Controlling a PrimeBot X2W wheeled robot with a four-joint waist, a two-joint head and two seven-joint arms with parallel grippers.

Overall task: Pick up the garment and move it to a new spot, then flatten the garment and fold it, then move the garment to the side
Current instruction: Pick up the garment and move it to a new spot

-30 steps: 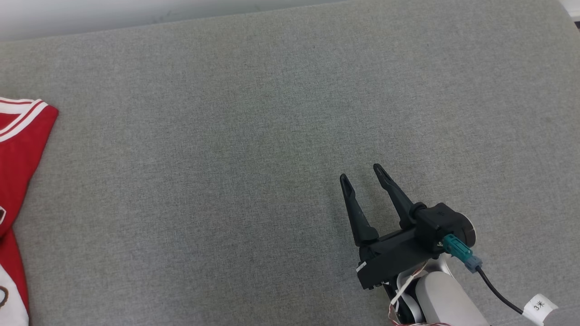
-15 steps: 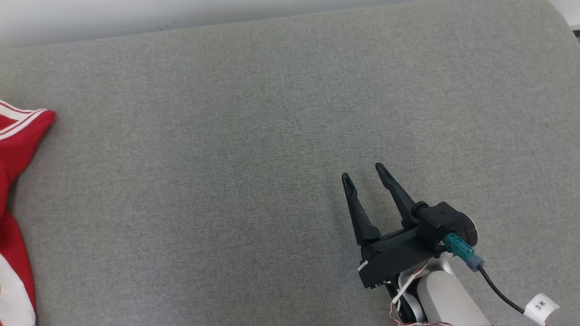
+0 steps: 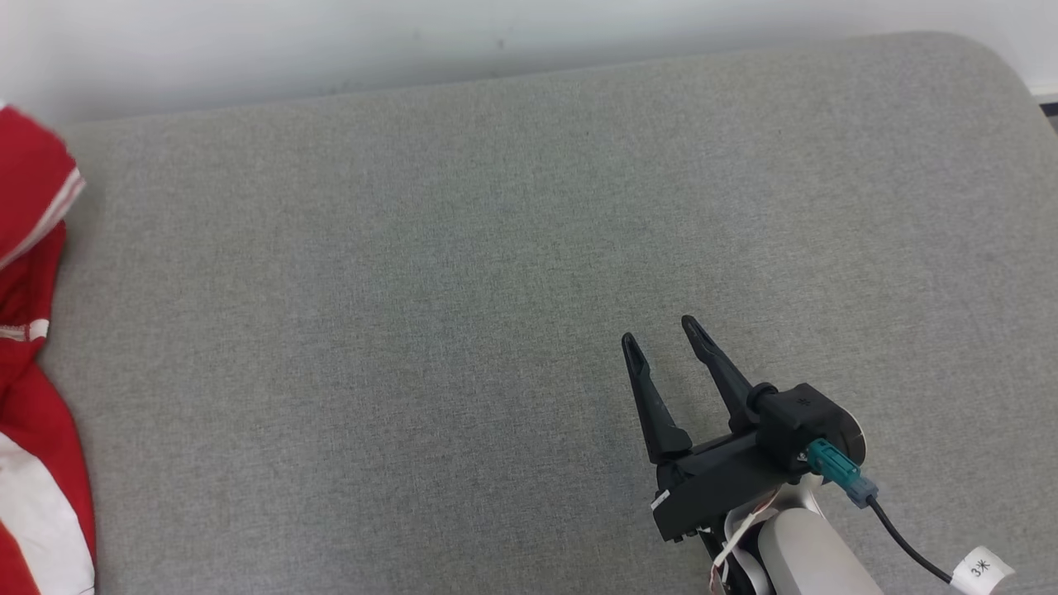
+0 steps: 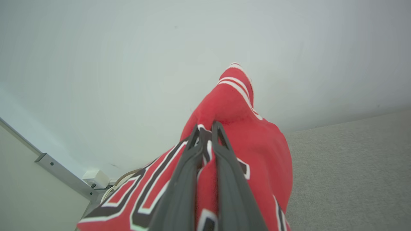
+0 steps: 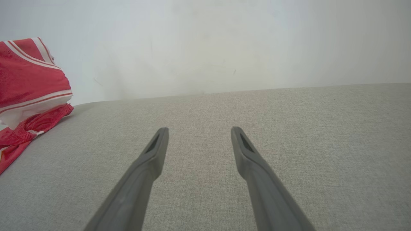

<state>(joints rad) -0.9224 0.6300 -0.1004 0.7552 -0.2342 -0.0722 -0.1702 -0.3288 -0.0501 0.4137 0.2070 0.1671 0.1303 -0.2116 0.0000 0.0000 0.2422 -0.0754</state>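
My left gripper (image 4: 206,125) is clamped on the red jersey (image 4: 257,141). The two dark fingers are pressed close together, with a fold of cloth pinched between them near the black-and-white lettering. In the left wrist view the jersey bunches up around my fingers, and a white-striped trim edge rises above them against the pale wall (image 4: 128,64).

In the head view the jersey (image 3: 33,413) sits at the far left edge of the grey fabric-covered bench (image 3: 413,289) and is cut off by the frame. In the right wrist view its upper part (image 5: 29,77) stands raised in front of the wall, while a lower red fold lies on the bench's left end.

My right gripper (image 3: 659,330) is low over the right half of the bench, well apart from the jersey. Its fingers are spread wide with nothing between them (image 5: 199,129). A teal connector (image 3: 826,463) sticks out from its side, and a dark cable runs from it to a white tag (image 3: 979,568).

At the lower left of the left wrist view there is a metal rail (image 4: 64,175) and what may be a small white box (image 4: 95,178), too blurred to be sure.
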